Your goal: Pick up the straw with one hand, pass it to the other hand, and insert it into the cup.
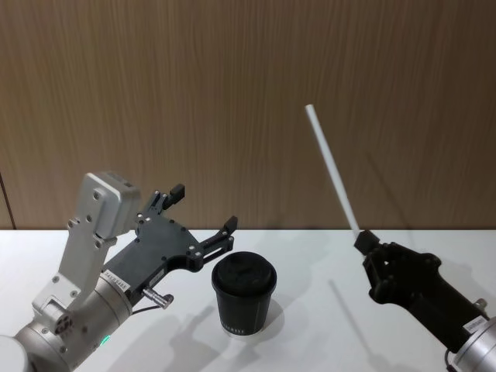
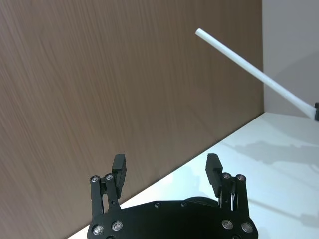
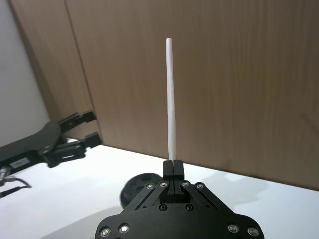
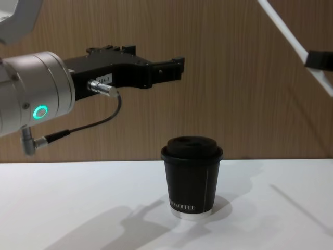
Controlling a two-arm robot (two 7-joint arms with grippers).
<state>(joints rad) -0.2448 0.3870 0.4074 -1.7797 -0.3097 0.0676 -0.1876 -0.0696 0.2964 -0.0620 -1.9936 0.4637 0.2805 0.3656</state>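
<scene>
1. Wood-grain wall [image 1: 232,77] stands behind a white table [image 1: 325,325], meeting the table's far edge.
2. Well above the table, on its right side, the straw [image 1: 333,170] is up in the air and touching nothing but the fingers that grip it.
3. Its long axis is steep. From the grip it rises and leans toward the robot's left, so the free upper end sits highest and nearest the table's middle.
4. In the right wrist view the straw runs straight out along the gripper's own line. In the chest view a short piece carries on below the fingers.
5. The right gripper [image 1: 364,239] reaches up from the near right corner, tilted upward, with its fingers pinched tight on the straw's lower part.
6. The left gripper [image 1: 203,208] is raised on the left side of the table, above cup height. It lies about level and points right, toward the straw.
7. Its fingers are spread apart with nothing between them, well apart from the straw.
8. The cup [image 1: 244,298] stands upright near the table's middle with its lid on, lower than both grippers.
</scene>
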